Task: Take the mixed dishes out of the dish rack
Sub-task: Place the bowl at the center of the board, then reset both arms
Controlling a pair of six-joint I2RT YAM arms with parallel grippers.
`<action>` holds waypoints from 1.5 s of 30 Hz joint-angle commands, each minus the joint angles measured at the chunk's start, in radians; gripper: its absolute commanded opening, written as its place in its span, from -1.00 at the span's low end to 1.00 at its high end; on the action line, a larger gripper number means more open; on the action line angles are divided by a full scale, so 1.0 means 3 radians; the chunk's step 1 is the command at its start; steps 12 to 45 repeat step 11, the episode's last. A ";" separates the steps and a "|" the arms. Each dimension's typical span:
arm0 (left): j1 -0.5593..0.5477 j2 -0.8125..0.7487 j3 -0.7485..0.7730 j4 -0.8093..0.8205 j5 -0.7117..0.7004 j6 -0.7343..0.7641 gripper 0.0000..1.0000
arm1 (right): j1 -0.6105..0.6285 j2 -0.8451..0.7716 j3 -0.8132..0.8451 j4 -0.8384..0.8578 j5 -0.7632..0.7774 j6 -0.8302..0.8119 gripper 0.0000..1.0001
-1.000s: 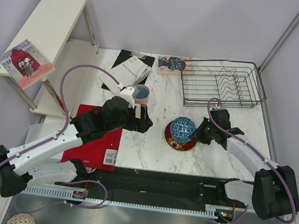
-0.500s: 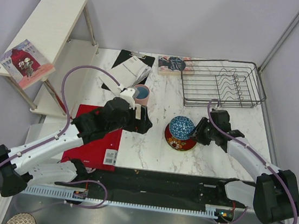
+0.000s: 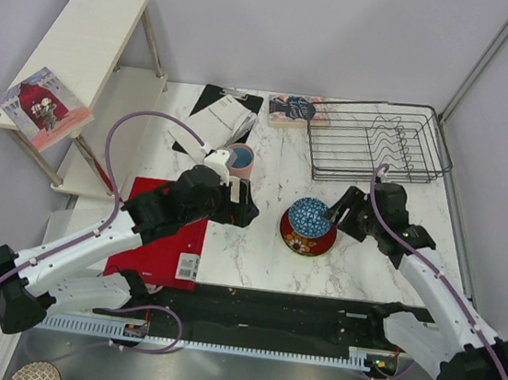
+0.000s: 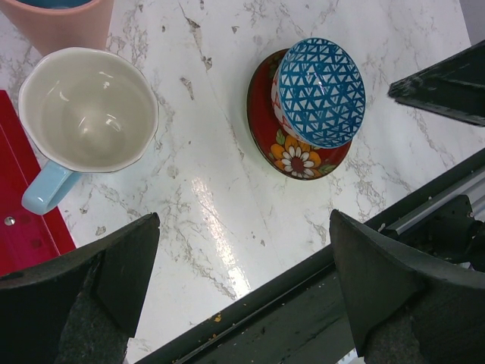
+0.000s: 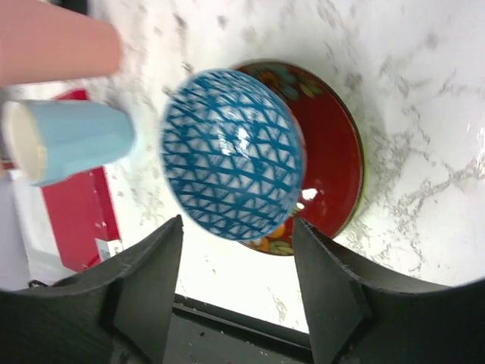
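The small blue-patterned bowl (image 3: 310, 217) stands upright on the dark red floral plate (image 3: 302, 242), and a lime-green rim (image 5: 361, 182) shows under that plate. My right gripper (image 3: 332, 214) hovers just right of the bowl, open and holding nothing; in the right wrist view its fingers (image 5: 155, 280) frame the bowl (image 5: 233, 152) from above. The light blue mug (image 4: 87, 114) stands upright beside the pink cup (image 3: 243, 159). My left gripper (image 3: 242, 211) is open over bare marble near them. The dish rack (image 3: 378, 140) at the back right holds no dishes.
A flat red board (image 3: 159, 243) lies under the left arm. A black clipboard with papers (image 3: 217, 116) and a book (image 3: 293, 110) lie at the back. The pale wooden shelf unit (image 3: 77, 48) stands to the left. The black rail (image 4: 303, 303) runs along the near edge.
My right gripper has opened, let go of the bowl and drawn back up. The bowl stays on the red plate. The left arm has not moved.
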 commanded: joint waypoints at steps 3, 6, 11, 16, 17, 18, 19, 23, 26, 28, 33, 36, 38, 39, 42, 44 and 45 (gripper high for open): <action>-0.0016 0.0068 0.0027 0.0055 -0.0088 -0.0025 0.99 | 0.0025 -0.0607 0.0393 -0.0051 0.0386 -0.0239 0.48; -0.0016 0.0094 0.0058 0.0035 -0.0093 -0.0066 0.99 | 0.0020 -0.0710 0.0460 -0.0046 0.0447 -0.0351 0.56; -0.0016 0.0150 0.0114 -0.0006 -0.0154 -0.0117 0.99 | 0.0030 -0.0792 0.0419 0.0051 0.0437 -0.0418 0.59; -0.0016 0.0150 0.0114 -0.0006 -0.0154 -0.0117 0.99 | 0.0030 -0.0792 0.0419 0.0051 0.0437 -0.0418 0.59; -0.0016 0.0150 0.0114 -0.0006 -0.0154 -0.0117 0.99 | 0.0030 -0.0792 0.0419 0.0051 0.0437 -0.0418 0.59; -0.0016 0.0150 0.0114 -0.0006 -0.0154 -0.0117 0.99 | 0.0030 -0.0792 0.0419 0.0051 0.0437 -0.0418 0.59; -0.0016 0.0150 0.0114 -0.0006 -0.0154 -0.0117 0.99 | 0.0030 -0.0792 0.0419 0.0051 0.0437 -0.0418 0.59; -0.0016 0.0150 0.0114 -0.0006 -0.0154 -0.0117 0.99 | 0.0030 -0.0792 0.0419 0.0051 0.0437 -0.0418 0.59; -0.0016 0.0150 0.0114 -0.0006 -0.0154 -0.0117 0.99 | 0.0030 -0.0792 0.0419 0.0051 0.0437 -0.0418 0.59; -0.0016 0.0150 0.0114 -0.0006 -0.0154 -0.0117 0.99 | 0.0030 -0.0792 0.0419 0.0051 0.0437 -0.0418 0.59; -0.0016 0.0150 0.0114 -0.0006 -0.0154 -0.0117 0.99 | 0.0030 -0.0792 0.0419 0.0051 0.0437 -0.0418 0.59; -0.0016 0.0150 0.0114 -0.0006 -0.0154 -0.0117 0.99 | 0.0030 -0.0792 0.0419 0.0051 0.0437 -0.0418 0.59; -0.0016 0.0150 0.0114 -0.0006 -0.0154 -0.0117 0.99 | 0.0030 -0.0792 0.0419 0.0051 0.0437 -0.0418 0.59; -0.0016 0.0150 0.0114 -0.0006 -0.0154 -0.0117 0.99 | 0.0030 -0.0792 0.0419 0.0051 0.0437 -0.0418 0.59; -0.0016 0.0150 0.0114 -0.0006 -0.0154 -0.0117 0.99 | 0.0030 -0.0792 0.0419 0.0051 0.0437 -0.0418 0.59; -0.0016 0.0150 0.0114 -0.0006 -0.0154 -0.0117 0.99 | 0.0030 -0.0792 0.0419 0.0051 0.0437 -0.0418 0.59; -0.0016 0.0150 0.0114 -0.0006 -0.0154 -0.0117 0.99 | 0.0030 -0.0792 0.0419 0.0051 0.0437 -0.0418 0.59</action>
